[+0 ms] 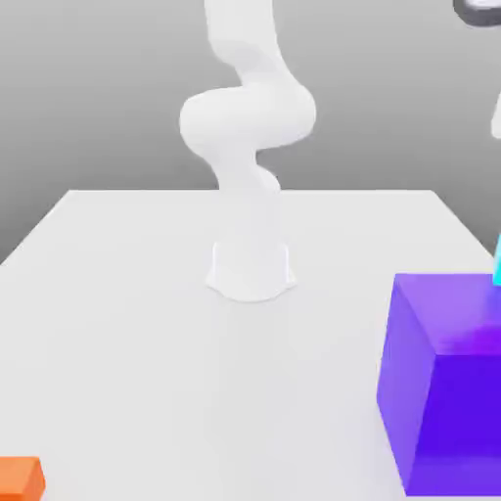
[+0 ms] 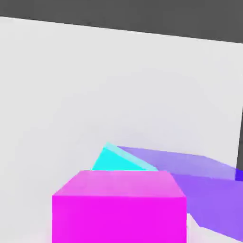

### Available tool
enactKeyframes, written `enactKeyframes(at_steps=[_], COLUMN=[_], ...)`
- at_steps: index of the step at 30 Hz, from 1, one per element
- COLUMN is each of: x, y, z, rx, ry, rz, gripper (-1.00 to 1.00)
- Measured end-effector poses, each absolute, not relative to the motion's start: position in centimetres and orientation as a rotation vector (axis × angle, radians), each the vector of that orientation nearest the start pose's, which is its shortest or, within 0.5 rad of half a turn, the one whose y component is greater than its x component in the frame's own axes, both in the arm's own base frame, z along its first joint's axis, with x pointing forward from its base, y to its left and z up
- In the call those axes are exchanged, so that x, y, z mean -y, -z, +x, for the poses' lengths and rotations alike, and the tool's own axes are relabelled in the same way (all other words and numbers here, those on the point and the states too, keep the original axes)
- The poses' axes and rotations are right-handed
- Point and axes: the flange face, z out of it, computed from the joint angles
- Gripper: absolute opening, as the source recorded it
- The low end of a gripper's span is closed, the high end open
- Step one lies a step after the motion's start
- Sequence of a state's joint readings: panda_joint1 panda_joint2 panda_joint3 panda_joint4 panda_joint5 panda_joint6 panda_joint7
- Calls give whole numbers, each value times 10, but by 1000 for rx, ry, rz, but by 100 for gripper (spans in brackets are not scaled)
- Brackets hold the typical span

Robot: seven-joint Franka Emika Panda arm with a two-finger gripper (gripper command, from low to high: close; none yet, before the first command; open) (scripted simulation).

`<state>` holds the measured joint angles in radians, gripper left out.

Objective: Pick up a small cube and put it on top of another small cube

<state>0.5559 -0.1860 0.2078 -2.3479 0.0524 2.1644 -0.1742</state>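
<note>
At the near left edge of the exterior view a small orange cube [image 1: 20,478] sits on the white counter [image 1: 147,323]. Near the right stands a large purple block [image 1: 445,387], with a sliver of cyan block [image 1: 497,262] above its top at the right edge. Farther back the arm's base [image 1: 251,269] rises from mid-counter. In the hand view the small cube [image 2: 119,206], bright magenta, looms very close to the camera, with the cyan block and purple block beyond it. Whether the end effector has hold of it, or how wide it stands, I cannot tell. Judging by this, stacking is not yet done; the target cube has yet to be reached.
</note>
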Motion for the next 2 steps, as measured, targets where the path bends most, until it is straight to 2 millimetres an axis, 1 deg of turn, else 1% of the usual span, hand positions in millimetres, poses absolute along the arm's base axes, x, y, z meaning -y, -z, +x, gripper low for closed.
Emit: enactKeyframes(at_steps=[2], x=[-332], y=[-405], z=[342], rx=[1372], ry=[-4], rz=[-2821], gripper=[100])
